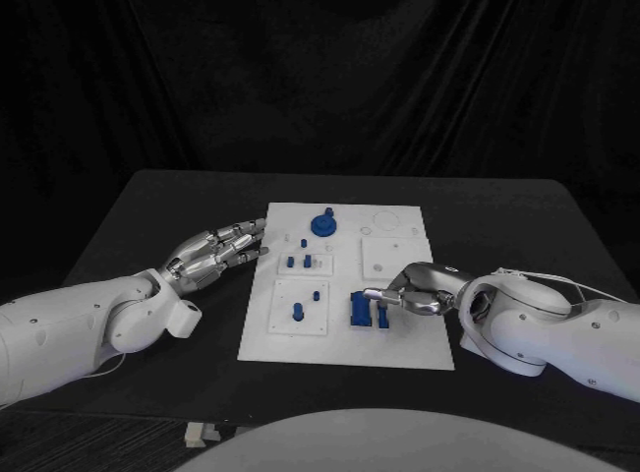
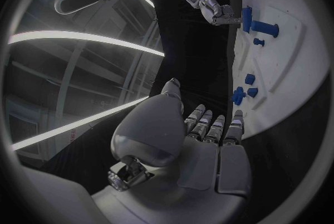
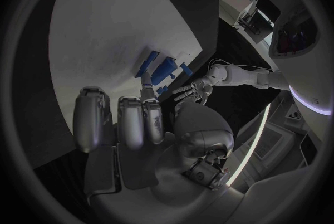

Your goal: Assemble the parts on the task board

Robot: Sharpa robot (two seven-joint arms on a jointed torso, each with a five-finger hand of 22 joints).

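Our right hand [image 1: 416,292] pinched a blue part [image 1: 380,315] near the task board [image 1: 405,349]'s near edge; we needed to keep it upright and press straight down. Left hand [image 1: 217,251] sat spread, holding nothing, at the left edge.

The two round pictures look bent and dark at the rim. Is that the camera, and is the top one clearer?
Yes: in the left wrist view the task board curves, a fisheye effect, with bright light strips behind; in the right wrist view the right hand looms large; the head view shows the board's edges straight against black.
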